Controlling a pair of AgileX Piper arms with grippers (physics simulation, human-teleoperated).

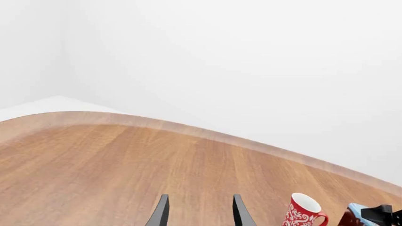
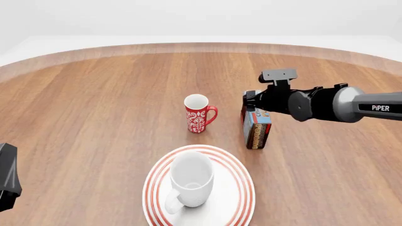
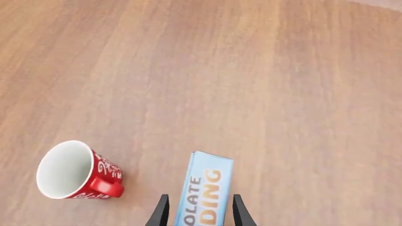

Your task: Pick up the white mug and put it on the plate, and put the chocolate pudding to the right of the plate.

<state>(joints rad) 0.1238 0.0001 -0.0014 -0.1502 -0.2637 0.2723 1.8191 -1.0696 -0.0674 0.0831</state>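
Observation:
The white mug (image 2: 190, 182) stands upright on the red-ringed plate (image 2: 242, 188) at the near middle of the table, handle towards me. The chocolate pudding (image 2: 257, 131) stands upright on the table behind and to the right of the plate; it also shows in the right wrist view (image 3: 204, 190) and the left wrist view (image 1: 355, 214). My right gripper (image 2: 252, 109) is open, its fingers (image 3: 162, 212) astride the carton's top with small gaps on both sides. My left gripper (image 1: 199, 214) is open and empty, over bare table at the near left.
A slim red-and-white patterned mug (image 2: 198, 114) stands just left of the pudding, behind the plate; it also shows in the right wrist view (image 3: 75, 170) and the left wrist view (image 1: 302, 211). The left arm's body (image 2: 7, 181) sits at the near left edge. The table's far rim (image 2: 201, 47) curves behind.

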